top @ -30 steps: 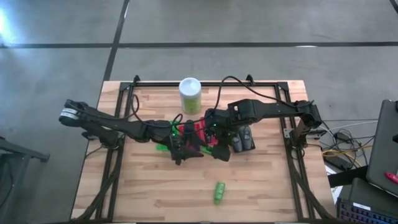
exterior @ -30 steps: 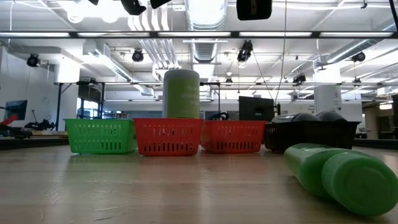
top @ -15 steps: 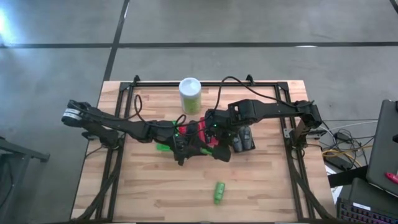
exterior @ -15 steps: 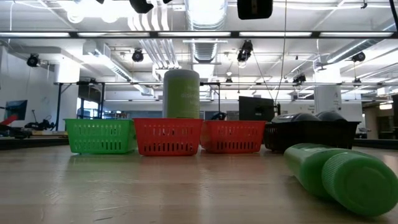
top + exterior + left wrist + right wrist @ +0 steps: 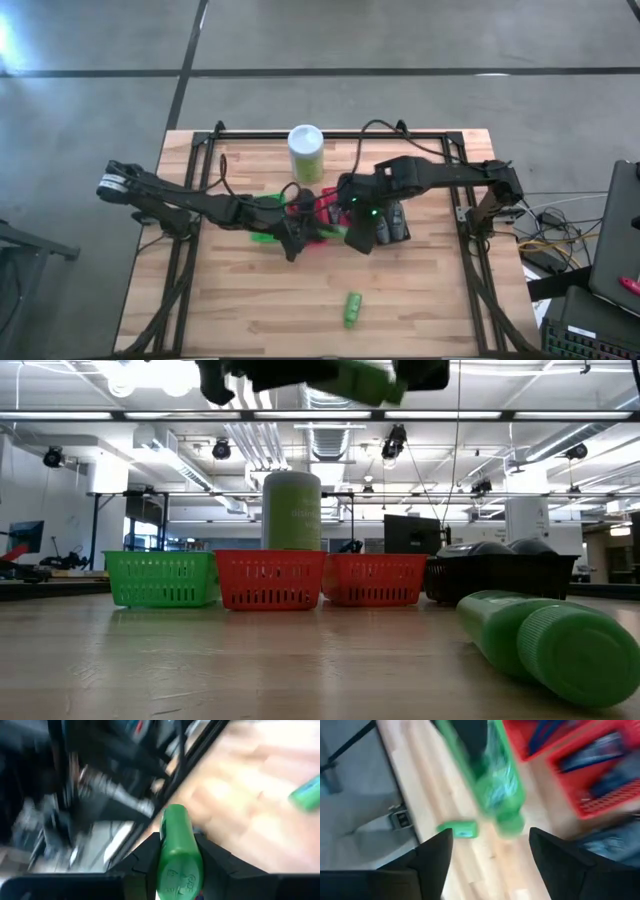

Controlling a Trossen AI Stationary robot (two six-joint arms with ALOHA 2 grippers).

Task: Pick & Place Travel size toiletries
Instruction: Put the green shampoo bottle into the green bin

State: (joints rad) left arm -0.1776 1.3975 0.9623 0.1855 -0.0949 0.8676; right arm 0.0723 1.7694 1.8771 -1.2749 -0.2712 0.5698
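My left gripper (image 5: 176, 862) is shut on a bright green mini tube (image 5: 175, 845). It hangs over the middle of the table, in front of the baskets (image 5: 292, 238), and shows at the top of the low view (image 5: 355, 378). My right gripper (image 5: 490, 847) stands open just to its right (image 5: 358, 236), facing the same tube (image 5: 502, 795), with nothing between its fingers. A second green tube (image 5: 352, 308) lies on its side near the table's front edge (image 5: 540, 640). My left gripper pinches the green tube's body (image 5: 176, 870) between its two fingers. The tube runs along the fingers, and its rounded end (image 5: 174, 815) sticks out past the fingertips. It hangs clear, well above the table, roughly level.
A green basket (image 5: 160, 578), two red baskets (image 5: 270, 578) (image 5: 375, 578) and a dark basket (image 5: 500, 575) stand in a row across the table's middle. The red ones hold dark items (image 5: 560, 760). A tall pale-green canister (image 5: 306, 152) stands behind them.
My right gripper has drawn a little toward the table's back edge, still beside my left gripper. My left gripper with the green tube now shows along the top of the low view, where only dark arm parts showed before.
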